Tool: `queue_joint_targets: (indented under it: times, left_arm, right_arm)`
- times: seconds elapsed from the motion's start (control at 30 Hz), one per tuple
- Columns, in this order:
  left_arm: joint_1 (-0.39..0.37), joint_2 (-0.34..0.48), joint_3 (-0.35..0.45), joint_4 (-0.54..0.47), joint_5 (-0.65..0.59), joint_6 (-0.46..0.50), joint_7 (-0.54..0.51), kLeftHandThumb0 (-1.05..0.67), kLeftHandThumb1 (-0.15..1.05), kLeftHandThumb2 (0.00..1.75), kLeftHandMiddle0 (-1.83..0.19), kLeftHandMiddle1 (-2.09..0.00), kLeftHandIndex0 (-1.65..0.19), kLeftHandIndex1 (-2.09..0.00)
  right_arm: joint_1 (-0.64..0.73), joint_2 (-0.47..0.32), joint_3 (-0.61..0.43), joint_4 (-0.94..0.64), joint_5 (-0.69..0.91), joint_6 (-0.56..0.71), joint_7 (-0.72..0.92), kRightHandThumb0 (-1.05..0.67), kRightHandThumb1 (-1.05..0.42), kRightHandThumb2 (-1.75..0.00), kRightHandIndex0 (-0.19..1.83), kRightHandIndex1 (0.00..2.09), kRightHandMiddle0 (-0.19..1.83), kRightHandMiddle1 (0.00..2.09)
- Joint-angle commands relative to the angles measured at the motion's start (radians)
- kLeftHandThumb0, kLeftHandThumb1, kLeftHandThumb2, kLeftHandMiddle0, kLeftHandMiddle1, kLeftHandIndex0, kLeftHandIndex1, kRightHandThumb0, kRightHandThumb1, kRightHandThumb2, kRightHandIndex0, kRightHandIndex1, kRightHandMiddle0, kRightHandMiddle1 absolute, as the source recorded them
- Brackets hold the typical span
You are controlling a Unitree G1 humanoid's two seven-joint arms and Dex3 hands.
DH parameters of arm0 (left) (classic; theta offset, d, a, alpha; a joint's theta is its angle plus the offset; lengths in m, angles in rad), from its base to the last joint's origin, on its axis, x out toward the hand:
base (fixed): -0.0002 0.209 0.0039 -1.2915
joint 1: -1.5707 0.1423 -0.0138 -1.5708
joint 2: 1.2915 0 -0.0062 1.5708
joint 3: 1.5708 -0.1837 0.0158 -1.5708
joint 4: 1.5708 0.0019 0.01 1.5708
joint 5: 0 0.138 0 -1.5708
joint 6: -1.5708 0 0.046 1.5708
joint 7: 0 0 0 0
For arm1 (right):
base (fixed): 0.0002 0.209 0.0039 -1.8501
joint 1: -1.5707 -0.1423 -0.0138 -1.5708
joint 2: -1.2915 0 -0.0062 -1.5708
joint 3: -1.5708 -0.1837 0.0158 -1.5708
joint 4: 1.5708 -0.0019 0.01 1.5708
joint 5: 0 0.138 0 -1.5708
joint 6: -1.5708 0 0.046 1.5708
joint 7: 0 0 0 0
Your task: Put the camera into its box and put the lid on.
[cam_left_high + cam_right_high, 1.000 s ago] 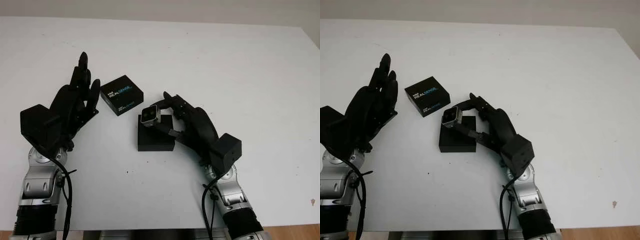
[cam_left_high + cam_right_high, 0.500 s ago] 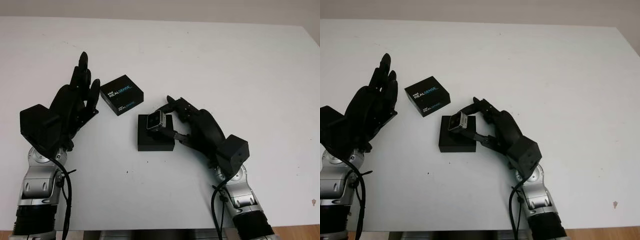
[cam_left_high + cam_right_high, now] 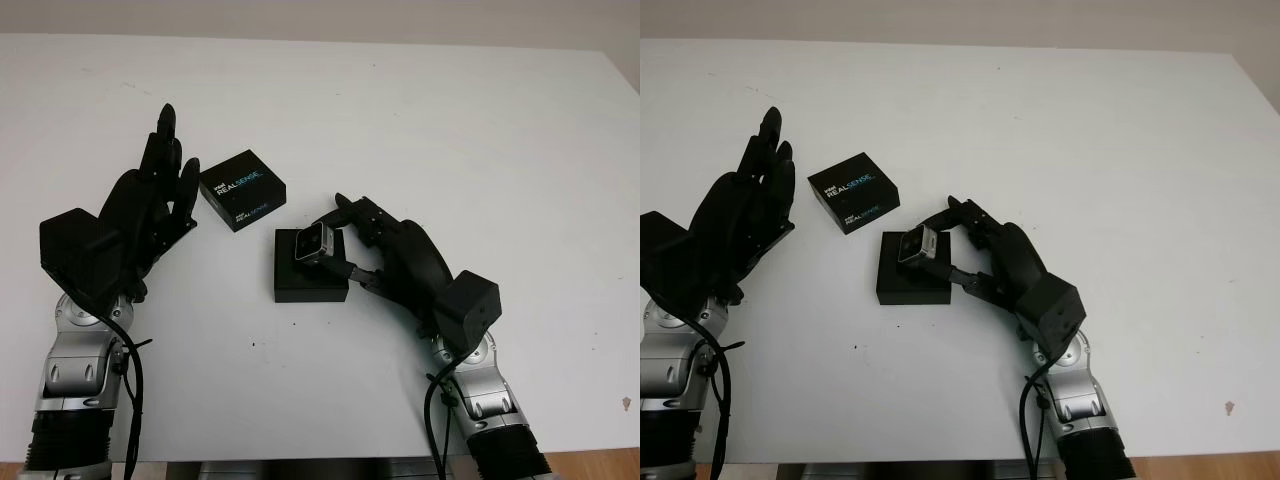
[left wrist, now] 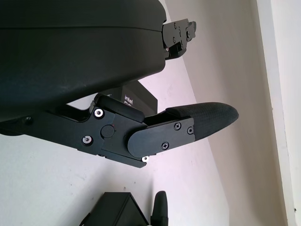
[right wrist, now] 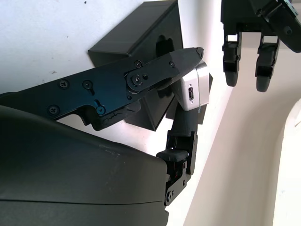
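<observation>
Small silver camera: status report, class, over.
Right robot hand shut on small silver camera, over open black box. Left robot hand open beside printed black lid. Nothing in the way.

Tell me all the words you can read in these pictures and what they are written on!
"REALSENSE" stands on top of the black lid, which lies on the white table beside the open left hand.
A smaller line of print above that word on the lid reads "intel".
No words can be read on the camera held by the right hand, nor on the black box under it.
</observation>
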Motion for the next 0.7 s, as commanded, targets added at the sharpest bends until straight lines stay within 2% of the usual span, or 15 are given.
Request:
queue_joint_targets:
  times: [0.0, 0.27, 0.67]
  left_arm:
    - [-0.004, 0.009, 0.003, -0.013, 0.001, -0.004, 0.000, -0.76, 1.05, 0.67, 0.19, 0.00, 0.19, 0.00]
    - [-0.007, 0.006, 0.003, -0.010, -0.002, -0.006, -0.001, -0.77, 1.05, 0.67, 0.19, 0.00, 0.19, 0.00]
    - [-0.004, 0.004, 0.006, -0.021, -0.009, 0.008, 0.003, -0.76, 1.05, 0.65, 0.19, 0.00, 0.19, 0.00]
  right_arm:
    - [0.020, 0.011, 0.011, 0.029, 0.000, 0.000, 0.001, -0.52, -1.05, -0.12, 0.17, 0.05, 0.42, 1.73]
    - [0.016, 0.037, 0.029, 0.066, -0.011, -0.018, -0.005, -0.52, -1.05, -0.12, 0.18, 0.06, 0.47, 1.75]
    - [0.016, 0.033, 0.045, 0.085, -0.021, -0.020, 0.021, -0.52, -1.05, -0.14, 0.17, 0.05, 0.44, 1.74]
